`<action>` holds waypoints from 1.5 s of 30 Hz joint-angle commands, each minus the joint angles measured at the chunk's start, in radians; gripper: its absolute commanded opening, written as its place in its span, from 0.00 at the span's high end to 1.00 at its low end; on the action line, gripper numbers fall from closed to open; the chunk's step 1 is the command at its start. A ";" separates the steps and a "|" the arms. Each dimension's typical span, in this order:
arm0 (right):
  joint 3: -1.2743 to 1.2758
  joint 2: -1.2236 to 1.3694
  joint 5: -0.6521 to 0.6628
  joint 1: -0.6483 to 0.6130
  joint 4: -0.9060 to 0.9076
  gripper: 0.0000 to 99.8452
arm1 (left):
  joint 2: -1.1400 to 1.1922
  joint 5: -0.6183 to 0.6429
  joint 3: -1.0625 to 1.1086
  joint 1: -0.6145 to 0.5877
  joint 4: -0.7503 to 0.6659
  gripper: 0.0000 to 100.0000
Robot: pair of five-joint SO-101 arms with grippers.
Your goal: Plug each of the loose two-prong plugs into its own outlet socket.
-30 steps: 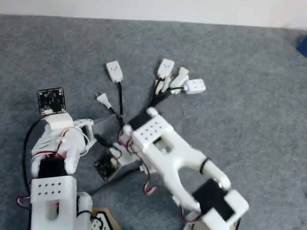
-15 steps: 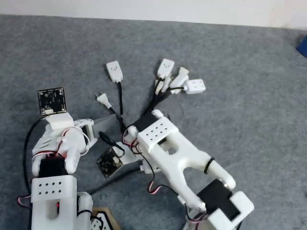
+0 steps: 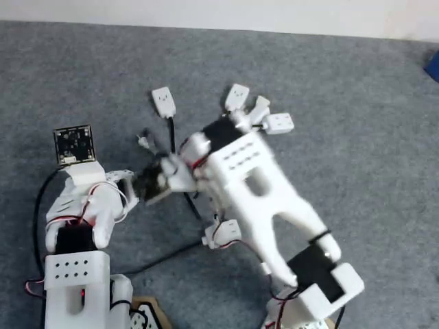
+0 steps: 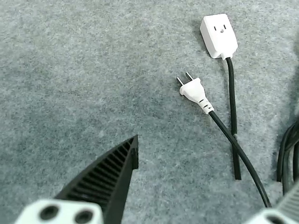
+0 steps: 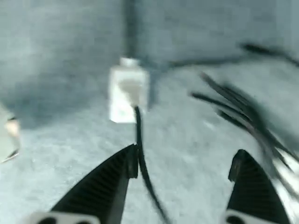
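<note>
A white two-prong plug (image 4: 192, 88) on a black cable lies loose on the grey carpet, prongs free; it is also the plug (image 3: 144, 141) in the high view. Beyond it lies a white outlet socket (image 4: 218, 35) on its own cable, the socket (image 3: 163, 101). Three more white sockets (image 3: 259, 108) cluster at the back. My left gripper (image 4: 215, 163) stands open short of the plug and holds nothing. My right gripper (image 5: 186, 154) is open over the cables, a black cable running between its fingers toward a white socket (image 5: 128, 91).
The right arm (image 3: 254, 185) lies across the middle of the carpet above the bundle of black cables (image 3: 188, 205). A blue object (image 3: 433, 65) sits at the far right edge. Open carpet stretches to the right and to the far left.
The right arm has swung away from the front toward the back left, and now sits over the cables beside the loose plug. The left arm has stayed still.
</note>
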 commanded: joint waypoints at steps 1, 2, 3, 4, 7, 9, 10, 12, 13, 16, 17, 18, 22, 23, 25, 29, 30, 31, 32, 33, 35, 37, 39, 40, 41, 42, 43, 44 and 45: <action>-0.102 -0.065 -0.049 0.157 0.024 0.70 | 0.002 0.005 -0.024 0.031 -0.020 0.51; -0.105 -0.071 -0.092 0.205 0.024 0.70 | 0.002 0.005 -0.022 0.042 -0.020 0.51; -0.110 -0.076 -0.138 0.251 0.024 0.70 | 0.002 0.005 -0.022 0.051 -0.020 0.51; -0.111 -0.081 -0.189 0.298 0.024 0.70 | 0.002 0.005 -0.022 0.058 -0.020 0.51; -0.113 -0.113 -0.405 0.409 0.022 0.70 | 0.004 0.005 -0.022 0.067 -0.018 0.51; -0.113 -0.143 -0.543 0.470 0.019 0.70 | 0.004 0.003 -0.022 0.096 0.000 0.51; -0.110 -0.160 -0.589 0.501 0.019 0.70 | 0.004 0.002 -0.027 0.114 0.017 0.51; -0.104 -0.209 -0.664 0.544 0.021 0.70 | 0.004 -0.018 -0.028 0.147 0.037 0.51; -0.097 -0.240 -0.700 0.559 0.022 0.70 | 0.004 -0.049 -0.025 0.165 0.038 0.51; 0.022 -0.331 -0.801 0.590 0.022 0.70 | 0.004 -0.092 -0.028 0.237 0.087 0.51; 0.096 -0.358 -0.829 0.590 0.022 0.70 | 0.004 -0.109 -0.031 0.272 0.110 0.51; 0.193 -0.383 -0.859 0.588 0.018 0.70 | 0.004 -0.133 -0.031 0.308 0.129 0.51; 0.630 -0.481 -1.013 0.503 -0.147 0.70 | 0.004 -0.273 -0.033 0.450 0.213 0.51; 0.734 -0.513 -1.046 0.473 -0.251 0.70 | 0.004 -0.302 -0.038 0.481 0.239 0.51; 0.918 -0.576 -1.122 0.427 -0.460 0.70 | 0.004 -0.331 -0.056 0.522 0.281 0.51; 1.041 -0.676 -1.165 0.400 -0.607 0.70 | 0.004 -0.463 -0.062 0.585 0.342 0.51; 1.043 -0.682 -1.166 0.400 -0.608 0.70 | 0.004 -0.477 -0.061 0.598 0.344 0.51; 1.041 -0.682 -1.168 0.400 -0.613 0.70 | 0.004 -0.486 -0.061 0.611 0.344 0.51; 1.047 -0.676 -1.168 0.400 -0.636 0.70 | 0.004 -0.488 -0.062 0.622 0.342 0.52; 1.049 -0.667 -1.172 0.404 -0.668 0.70 | 0.004 -0.488 -0.067 0.631 0.339 0.54; 1.076 -0.636 -1.227 0.423 -0.750 0.70 | 0.004 -0.488 -0.068 0.644 0.339 0.60; 1.110 -0.598 -1.272 0.450 -0.822 0.70 | 0.004 -0.485 -0.068 0.648 0.339 0.67; 1.141 -0.565 -1.300 0.460 -0.889 0.70 | 0.004 -0.482 -0.070 0.648 0.338 0.72; 1.145 -0.550 -1.309 0.460 -0.905 0.70 | 0.005 -0.480 -0.079 0.648 0.338 0.74; 1.147 -0.535 -1.316 0.458 -0.908 0.70 | 0.012 -0.477 -0.091 0.648 0.339 0.75; 1.144 -0.521 -1.316 0.456 -0.906 0.70 | 0.033 -0.456 -0.108 0.647 0.339 0.76; 1.144 -0.507 -1.318 0.455 -0.905 0.70 | 0.070 -0.422 -0.133 0.645 0.339 0.75; 1.144 -0.499 -1.330 0.455 -0.905 0.70 | 0.125 -0.391 -0.163 0.644 0.341 0.75; 1.144 -0.493 -1.349 0.453 -0.901 0.70 | 0.193 -0.368 -0.199 0.644 0.342 0.74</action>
